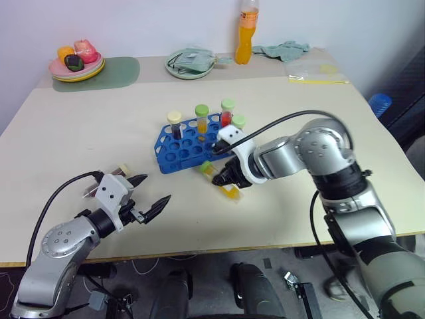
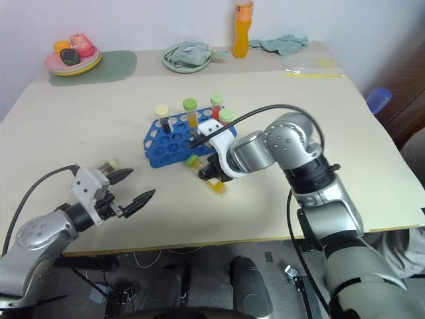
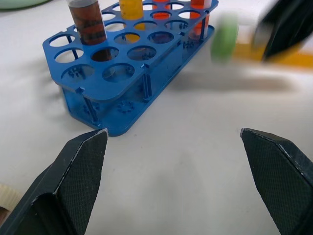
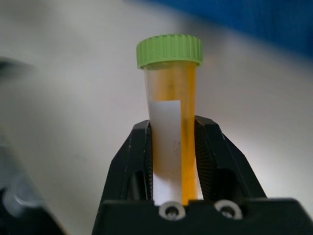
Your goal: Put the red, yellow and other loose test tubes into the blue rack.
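Cream-coloured table (image 1: 80,133) surface is seen from the head views, carrying the blue rack (image 1: 189,143) near its middle with four capped tubes standing in it. Just beside the rack, the right end effector (image 1: 226,178) is clamped on a yellow tube (image 1: 229,189). The left end effector (image 1: 143,196) hovers near the table's front edge, fingers spread. Rack holes and a maroon tube (image 3: 88,22) are seen close up from the left wrist. From the right wrist, the yellow tube's green cap (image 4: 169,50) and white label are shown.
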### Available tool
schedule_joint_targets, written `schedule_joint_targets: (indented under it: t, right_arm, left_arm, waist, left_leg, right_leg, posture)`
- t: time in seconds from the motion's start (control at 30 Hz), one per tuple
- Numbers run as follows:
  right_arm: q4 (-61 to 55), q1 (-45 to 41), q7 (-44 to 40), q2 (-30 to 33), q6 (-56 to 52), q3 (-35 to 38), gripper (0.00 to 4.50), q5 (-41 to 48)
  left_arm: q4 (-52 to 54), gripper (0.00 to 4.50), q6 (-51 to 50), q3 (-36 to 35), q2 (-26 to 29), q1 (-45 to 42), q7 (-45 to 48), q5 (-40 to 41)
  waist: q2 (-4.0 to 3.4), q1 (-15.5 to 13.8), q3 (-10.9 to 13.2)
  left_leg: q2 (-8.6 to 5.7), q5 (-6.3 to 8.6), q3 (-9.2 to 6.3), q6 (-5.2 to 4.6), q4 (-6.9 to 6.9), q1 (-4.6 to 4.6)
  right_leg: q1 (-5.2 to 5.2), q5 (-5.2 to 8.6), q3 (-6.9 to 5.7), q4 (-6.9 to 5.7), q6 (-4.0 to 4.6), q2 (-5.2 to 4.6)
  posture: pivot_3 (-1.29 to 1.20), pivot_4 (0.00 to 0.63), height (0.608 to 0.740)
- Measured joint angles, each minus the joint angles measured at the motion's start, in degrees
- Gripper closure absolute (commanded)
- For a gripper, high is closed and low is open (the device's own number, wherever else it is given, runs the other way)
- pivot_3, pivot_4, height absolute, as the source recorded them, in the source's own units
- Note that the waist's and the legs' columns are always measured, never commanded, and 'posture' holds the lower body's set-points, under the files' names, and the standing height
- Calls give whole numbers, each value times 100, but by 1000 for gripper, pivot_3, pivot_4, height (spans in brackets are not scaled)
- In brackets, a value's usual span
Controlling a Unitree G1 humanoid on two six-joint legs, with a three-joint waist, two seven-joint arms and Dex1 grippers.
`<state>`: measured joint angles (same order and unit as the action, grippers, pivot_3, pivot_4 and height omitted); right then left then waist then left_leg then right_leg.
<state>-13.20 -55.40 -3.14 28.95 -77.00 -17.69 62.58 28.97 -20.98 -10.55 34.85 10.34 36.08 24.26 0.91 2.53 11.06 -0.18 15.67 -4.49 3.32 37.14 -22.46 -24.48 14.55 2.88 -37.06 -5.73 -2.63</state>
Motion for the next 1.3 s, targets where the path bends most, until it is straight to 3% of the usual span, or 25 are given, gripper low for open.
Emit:
schedule_joint_targets:
  t: [0.1,0.17,0.23,0.33,0.53,1.3]
  right_arm:
    - [-606,876,-1369,165,2675,-154,3774,-1623]
    - [-582,1517,-2025,-98,4132,-231,3774,-2387]
    - [-311,1843,-2208,-517,4901,-266,3774,-2794]
    - [706,1938,-1857,-1407,5876,-171,3774,-3584]
    - [2130,1936,-1322,-2408,6826,285,3774,-4366]
    - [3326,1946,-1529,-2934,7812,812,3774,-5288]
  left_arm:
    - [28,0,-14,4,-8,13,-24,0]
    - [90,0,-81,20,-16,1,-69,3]
    - [123,0,-143,60,-21,-66,-113,9]
    - [324,0,-269,95,-33,-259,-124,46]
    - [353,0,-505,312,-120,-497,-129,188]
    - [27,0,73,448,-265,-193,177,-2]
  waist:
    - [6,-4,-4]
    - [6,0,-4]
    - [4,22,-3]
    - [4,16,-2]
    - [4,-6,-2]
    - [2,5,-1]
  left_leg:
    - [0,0,4,0,3,4]
    - [1,0,5,1,3,6]
    - [2,-1,8,2,4,9]
    - [4,-4,6,8,4,14]
    - [0,-4,5,9,2,9]
    - [1,-4,5,9,0,13]
  right_leg:
    - [5,0,0,2,-2,-1]
    - [6,0,2,-1,-2,-1]
    - [3,-1,7,-9,0,1]
    - [3,-4,7,-16,5,4]
    - [3,-4,7,-10,4,-3]
    - [2,-4,7,-14,5,0]
  posture:
    - [0,150,740]
    - [0,150,740]
    - [0,150,740]
    - [0,150,740]
    - [0,150,740]
    - [0,150,740]
